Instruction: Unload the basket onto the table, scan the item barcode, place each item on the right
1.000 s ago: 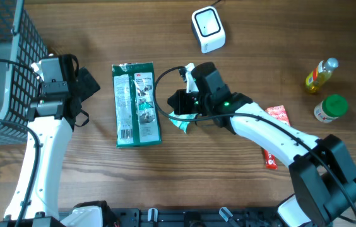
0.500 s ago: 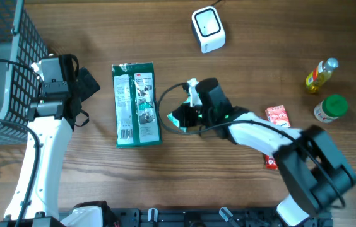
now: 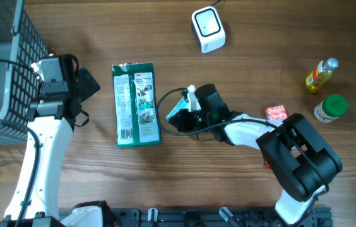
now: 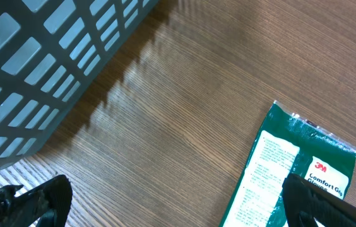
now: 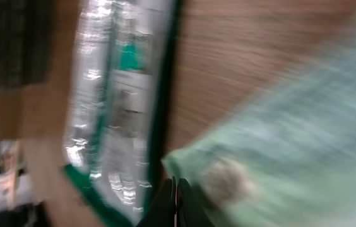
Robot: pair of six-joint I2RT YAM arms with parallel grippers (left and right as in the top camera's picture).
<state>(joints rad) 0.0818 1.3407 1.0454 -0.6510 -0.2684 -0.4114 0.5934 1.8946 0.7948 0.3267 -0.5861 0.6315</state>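
A white barcode scanner [image 3: 207,28] sits at the back of the table. A large green 3M glove package [image 3: 136,104] lies flat left of centre, and its top corner shows in the left wrist view [image 4: 304,176]. My right gripper [image 3: 183,115] is just right of that package, shut on the edge of a small light-green packet [image 3: 177,116]. In the blurred right wrist view the packet [image 5: 279,145] fills the right side beside the closed fingers [image 5: 177,202]. My left gripper [image 3: 84,101] hovers open left of the glove package [image 4: 178,211], holding nothing.
A dark mesh basket [image 3: 1,69] stands at the far left [image 4: 52,57]. On the right are a yellow bottle [image 3: 321,74], a green-lidded jar [image 3: 331,108] and a red packet [image 3: 278,114].
My right gripper has come down toward the table beside the glove package, carrying the light-green packet with it, and its arm has folded in. The left arm has not moved.
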